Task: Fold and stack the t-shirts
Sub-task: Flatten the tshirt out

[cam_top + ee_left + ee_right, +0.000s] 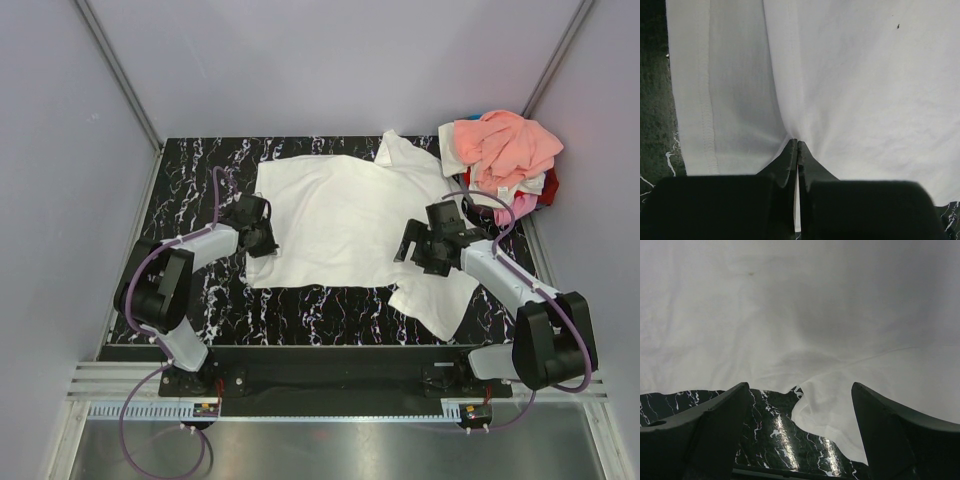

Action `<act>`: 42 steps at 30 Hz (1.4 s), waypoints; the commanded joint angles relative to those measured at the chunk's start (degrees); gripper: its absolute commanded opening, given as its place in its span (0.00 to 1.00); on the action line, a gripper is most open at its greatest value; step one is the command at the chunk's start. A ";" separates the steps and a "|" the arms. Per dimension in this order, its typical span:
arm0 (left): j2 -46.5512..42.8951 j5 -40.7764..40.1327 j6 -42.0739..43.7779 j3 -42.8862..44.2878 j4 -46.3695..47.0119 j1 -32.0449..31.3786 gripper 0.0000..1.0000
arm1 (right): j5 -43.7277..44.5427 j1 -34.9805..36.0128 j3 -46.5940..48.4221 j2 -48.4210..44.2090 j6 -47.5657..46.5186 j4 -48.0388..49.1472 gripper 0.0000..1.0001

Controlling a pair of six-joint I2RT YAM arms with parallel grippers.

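On the left, your left claw (266, 238) is sitting at the left edge of the white t-shirt (340, 215), toward its near-left corner. In the left wrist view that claw (797, 146) is fully closed, its two fingers (785, 165) meeting tip to tip and pinching a raised ridge of the white cloth (865, 75), with the stitched hem running just to the left of the pinch. The shirt is lying spread out across the middle of the black marbled worktop (195, 165), mostly flat, with one sleeve pointing toward the far right and the other trailing toward the near right. Moving right, your right claw (412, 245) is hanging over the right side of the shirt, next to the near-right sleeve. Seen from the right wrist, this claw (799, 387) is standing wide open and gripping nothing: between its fingers (875, 410) you are looking at bare worktop (765, 425) and a rumpled edge of the white cloth (800, 300). Whether the fingertips are touching the fabric cannot be told. At the far right corner, the other t-shirts are lying in a loose heap, a salmon-peach t-shirt (505, 145) lying on top, with pink (525, 205) and red (549, 188) cloth showing beneath it.
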 commanded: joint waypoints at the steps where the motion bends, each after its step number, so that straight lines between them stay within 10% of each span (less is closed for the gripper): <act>1: -1.37 -0.65 -0.05 0.38 1.56 -0.18 0.00 | -0.13 0.38 -0.98 -0.20 0.15 2.47 0.90; 8: -4.97 -4.70 -0.49 0.38 -1.95 -0.09 0.02 | -0.57 0.47 -3.18 0.68 0.59 4.75 0.89; 13: -6.90 -4.79 -1.55 -1.98 -1.52 -0.09 0.55 | -1.54 0.47 -3.10 3.31 0.59 5.72 0.88; 42: -0.22 -2.68 -2.95 0.65 1.74 -1.15 0.39 | -1.89 0.56 -3.18 4.55 0.59 6.42 0.86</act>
